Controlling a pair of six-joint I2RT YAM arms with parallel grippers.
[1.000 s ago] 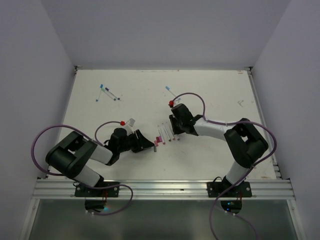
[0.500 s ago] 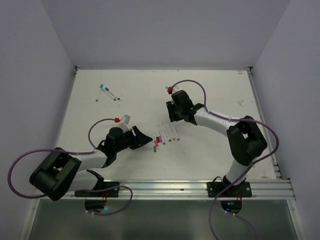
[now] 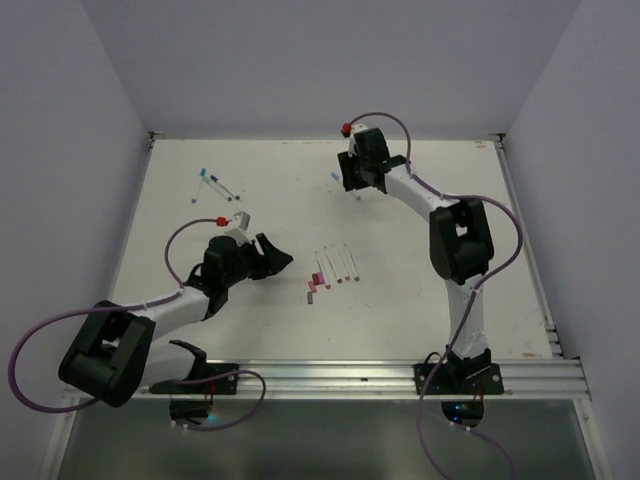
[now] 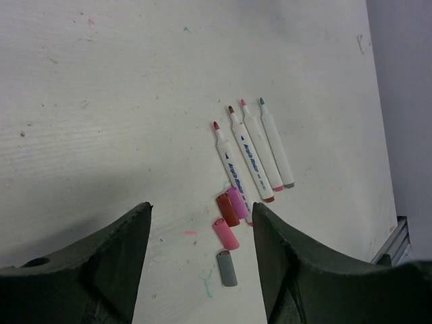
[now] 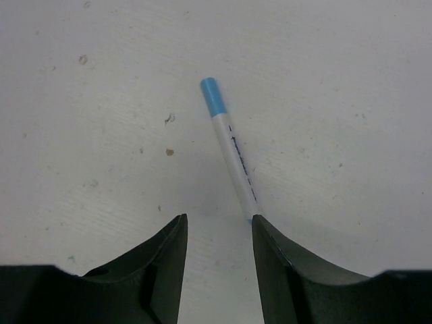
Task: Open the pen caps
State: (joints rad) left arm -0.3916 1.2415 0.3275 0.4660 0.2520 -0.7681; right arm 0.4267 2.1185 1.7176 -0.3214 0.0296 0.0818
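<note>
Pen caps [image 3: 318,281] lie loose at four o'clock from the open, empty left gripper [image 3: 278,252], beside bare pens [image 3: 338,265]. The right gripper [image 5: 216,219], also open and empty, has a blue cap [image 5: 210,88] at twelve o'clock — a bad pinch could roll that thin pen [image 5: 236,158] away.

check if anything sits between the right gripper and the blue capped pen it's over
Nothing visible does. The right gripper is open over the near end of the pen; the blue cap lies at the far end, with only bare table around it.
</note>
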